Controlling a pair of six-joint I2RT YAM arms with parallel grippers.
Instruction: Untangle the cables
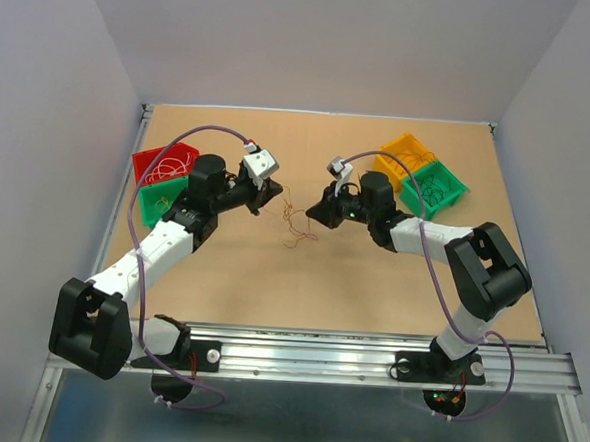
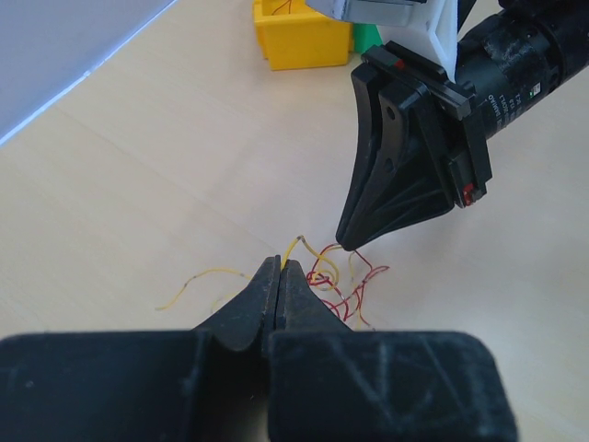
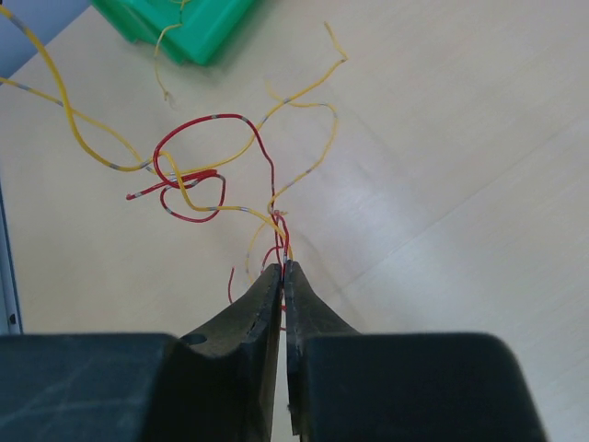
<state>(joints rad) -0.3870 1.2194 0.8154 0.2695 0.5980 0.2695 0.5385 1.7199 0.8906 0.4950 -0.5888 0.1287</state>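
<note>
The cables (image 1: 295, 223) are hair-thin yellow and red wires tangled in loose loops held in the air between the two arms. In the left wrist view my left gripper (image 2: 281, 264) is shut on a yellow cable (image 2: 296, 245), which rises from its tips into the red-and-yellow knot (image 2: 342, 285). My right gripper (image 2: 348, 243) is shut at the far side of that knot. In the right wrist view the right gripper (image 3: 283, 267) is shut on red and yellow strands (image 3: 279, 230), with the looped tangle (image 3: 189, 180) spread beyond its tips.
A red bin (image 1: 164, 159) and a green bin (image 1: 159, 201) sit at the left behind the left arm. An orange bin (image 1: 407, 151) and another green bin (image 1: 437, 188) stand at the back right. An aluminium rail (image 1: 347, 349) runs along the near edge.
</note>
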